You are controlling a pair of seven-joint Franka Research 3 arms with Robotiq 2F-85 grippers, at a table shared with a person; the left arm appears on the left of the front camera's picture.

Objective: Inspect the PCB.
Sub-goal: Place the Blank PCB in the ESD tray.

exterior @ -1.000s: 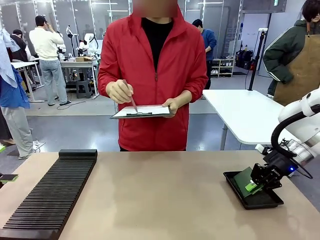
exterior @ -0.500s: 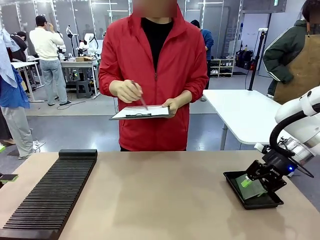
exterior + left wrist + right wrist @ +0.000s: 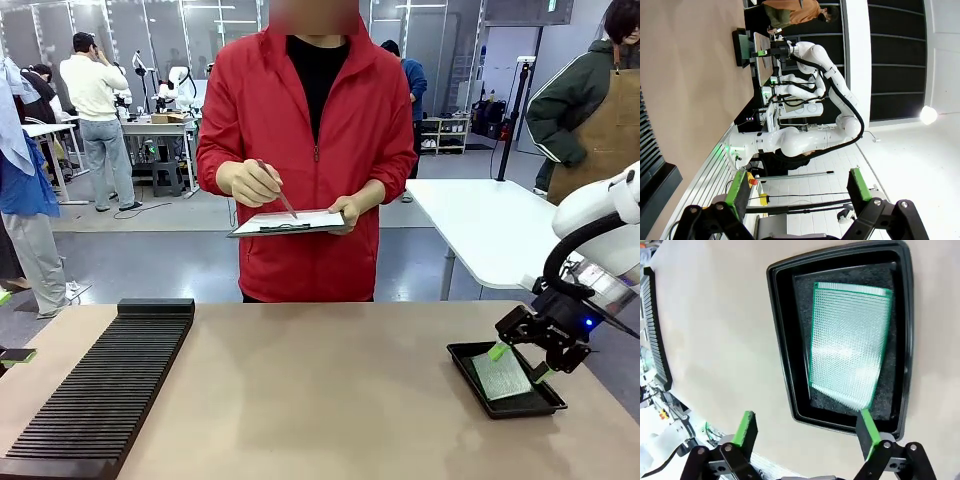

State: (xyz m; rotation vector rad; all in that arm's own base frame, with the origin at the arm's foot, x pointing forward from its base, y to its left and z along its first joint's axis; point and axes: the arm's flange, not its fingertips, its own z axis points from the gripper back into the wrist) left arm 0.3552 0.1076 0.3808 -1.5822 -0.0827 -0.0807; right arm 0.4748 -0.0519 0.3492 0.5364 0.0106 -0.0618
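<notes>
I see the PCB point(image 3: 849, 346) lying flat in the black tray point(image 3: 781, 345) at the table's right side. My right gripper point(image 3: 519, 362) hangs just above the tray, fingers spread wide, holding nothing. My left gripper point(image 3: 797, 190) is wide apart too, off the table's left edge. Across the table, the person point(image 3: 300, 130) holds a pen point(image 3: 278, 196) over a clipboard point(image 3: 290, 223).
</notes>
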